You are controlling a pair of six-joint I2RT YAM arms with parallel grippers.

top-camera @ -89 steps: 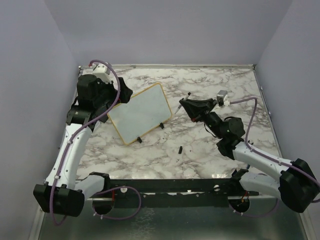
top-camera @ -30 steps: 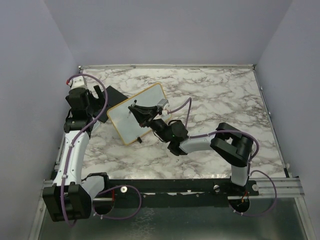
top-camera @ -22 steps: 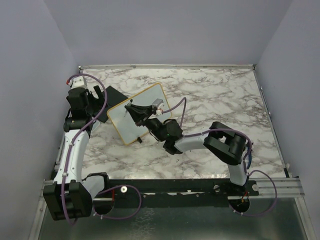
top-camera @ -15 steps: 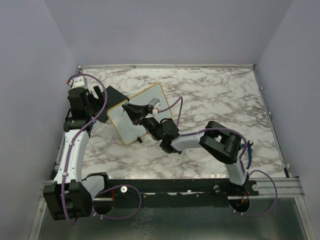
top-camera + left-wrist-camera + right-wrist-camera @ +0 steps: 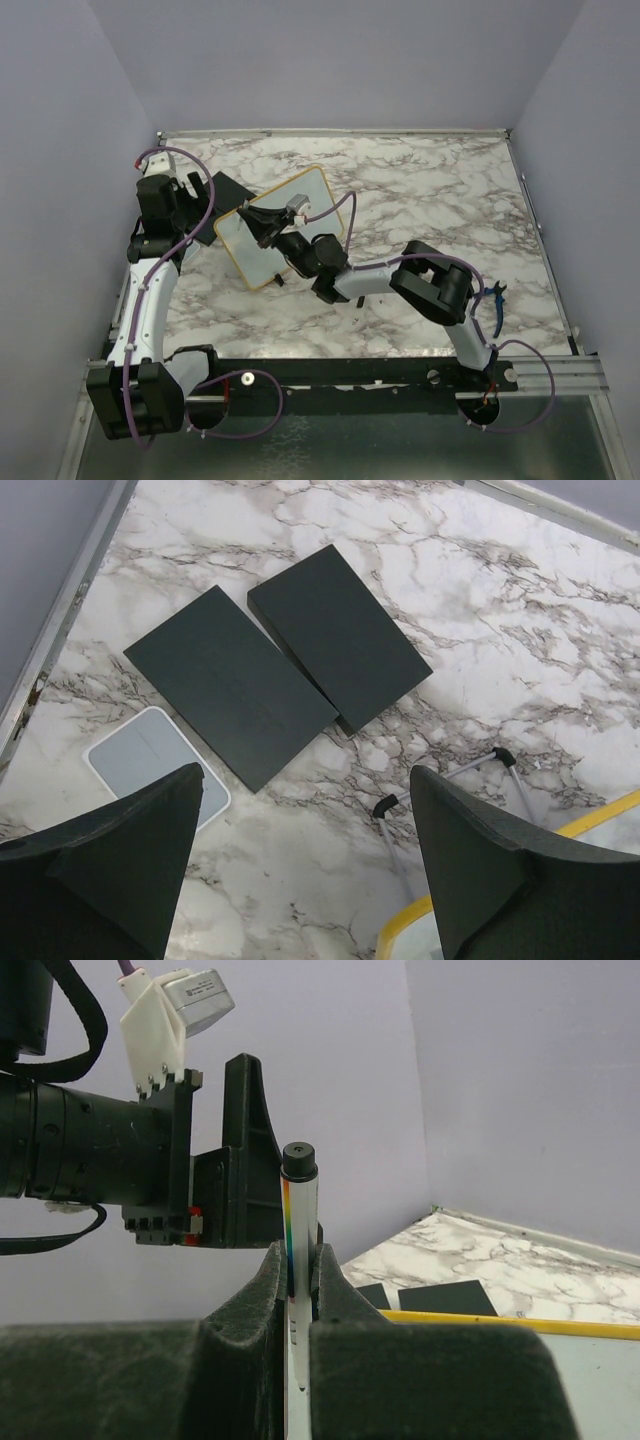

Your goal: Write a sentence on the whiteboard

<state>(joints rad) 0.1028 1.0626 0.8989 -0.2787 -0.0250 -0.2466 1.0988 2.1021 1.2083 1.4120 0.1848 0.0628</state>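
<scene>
Poised over the small rectangular white board with the thin yellow-orange frame, set at an angle left of centre on the grey-veined marble tabletop. Pinching a slim white marker with a black end cap upright in the right gripper, foam pads closed tight on the barrel. Hanging wide apart and empty, the left gripper, at the far left above two flat black rectangular blocks and a small pale grey rounded pad. No sentence to make out on any bare patch of the board. Looks barely started, possibly not a stroke down, though hard to say with the right arm covering the middle of the surface from above. Marker tip buried below the pads in the wrist view, so contact with the board impossible to confirm. Nearly all the writing left to do, by the look of it.
</scene>
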